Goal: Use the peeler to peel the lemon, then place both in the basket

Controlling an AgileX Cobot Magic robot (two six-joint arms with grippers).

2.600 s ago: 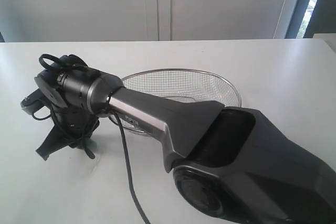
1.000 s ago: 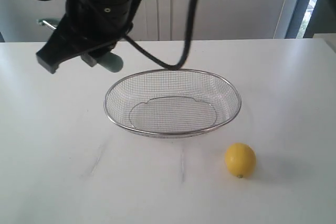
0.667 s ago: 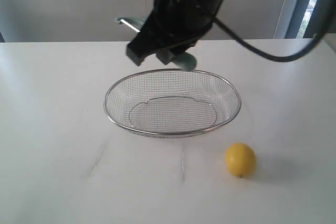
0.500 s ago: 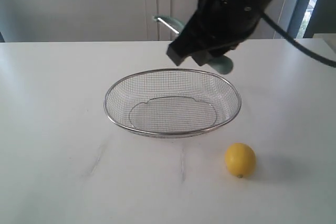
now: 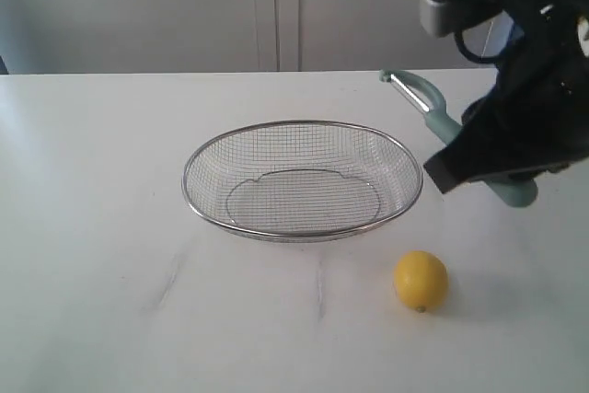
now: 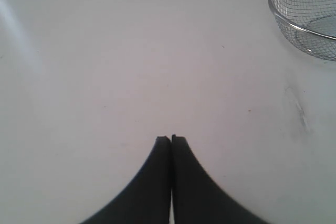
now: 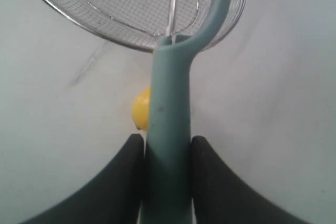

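The yellow lemon point(image 5: 421, 281) rests on the white table in front of the wire-mesh basket point(image 5: 217, 154), toward the right. My right gripper point(image 5: 504, 177) hangs in the air to the right of the basket, shut on the handle of the pale teal peeler point(image 5: 426, 96). The peeler's head points up and left, above the basket's right rim. In the right wrist view the peeler point(image 7: 169, 108) runs between the fingers point(image 7: 209, 156), with the lemon point(image 7: 140, 107) partly hidden behind it and the basket point(image 7: 89, 22) beyond. My left gripper point(image 6: 171, 139) is shut on nothing, low over bare table.
The basket point(image 6: 275, 11) shows at the corner of the left wrist view, well away from the left fingers. White cabinet doors stand behind the table's far edge point(image 5: 230, 72). Faint scuff marks point(image 5: 175, 275) lie on the table in front of the basket.
The right arm has swung with the peeler from the far left, across above the basket, to the right side. Lemon and basket have stayed put.
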